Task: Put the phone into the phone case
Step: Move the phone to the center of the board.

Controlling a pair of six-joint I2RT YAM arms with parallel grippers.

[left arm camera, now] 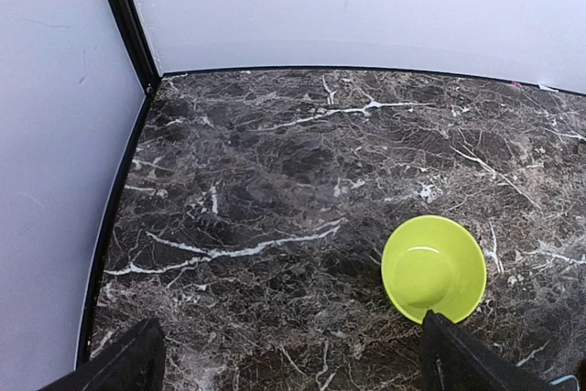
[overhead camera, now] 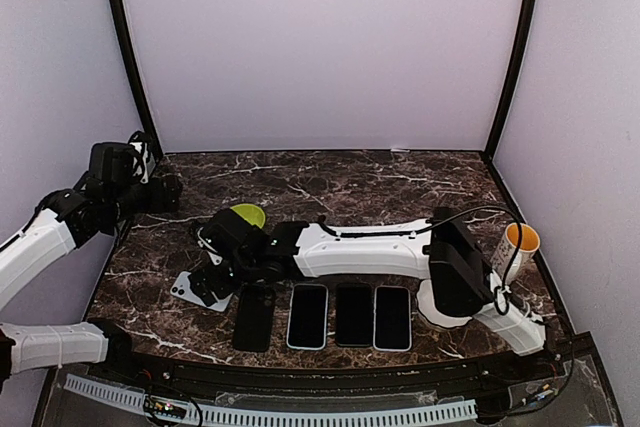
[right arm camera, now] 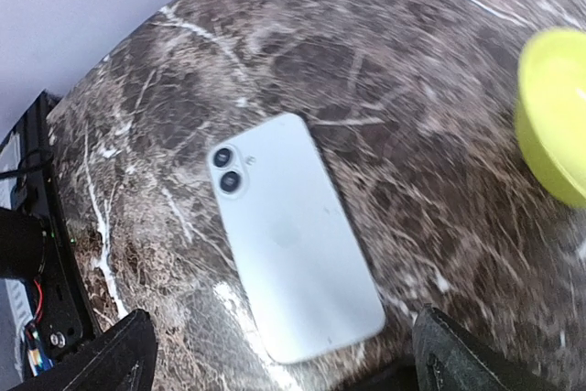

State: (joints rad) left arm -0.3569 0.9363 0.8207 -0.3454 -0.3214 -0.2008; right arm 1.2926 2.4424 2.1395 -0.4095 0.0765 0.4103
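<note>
Pincers first: from the top camera the right pincer (overhead camera: 212, 282) sits low over the white phone (overhead camera: 186, 289), but its black body blocks the fingers, so I can't tell from up here how the jaws stand. Both ends of the phone poke out. It lies on the marble table (overhead camera: 400, 182) at the front left, just left of a row of four dark slabs (overhead camera: 325, 316) along the front edge. Honestly can't make out which of those are phones and which are cases. A green bowl (overhead camera: 247, 215) is half hidden behind the right arm. An orange-lined cup (overhead camera: 520, 241) stands far right by the wall. The left pincer (overhead camera: 168, 192) hangs at the left wall, too dark to read. The back half of the table is open room apart from the bowl.

Left wrist camera: only two fingertips (left arm camera: 124, 365) show, cropped at the bottom corners and spread wide with nothing between them, so the left pincer is released. The bowl sits near the right fingertip, and bare marble runs to the back and left walls.

Right wrist camera: the fingertips (right arm camera: 114, 354) are again cropped at the bottom corners, wide apart and gripping nothing, so released too. The phone lies face down on the marble beyond them, diagonal, lenses at its far end. The bowl is blurry, cut off at the right edge and well apart from the phone. A black rail with wires (right arm camera: 37, 318) marks the table edge on the left.
</note>
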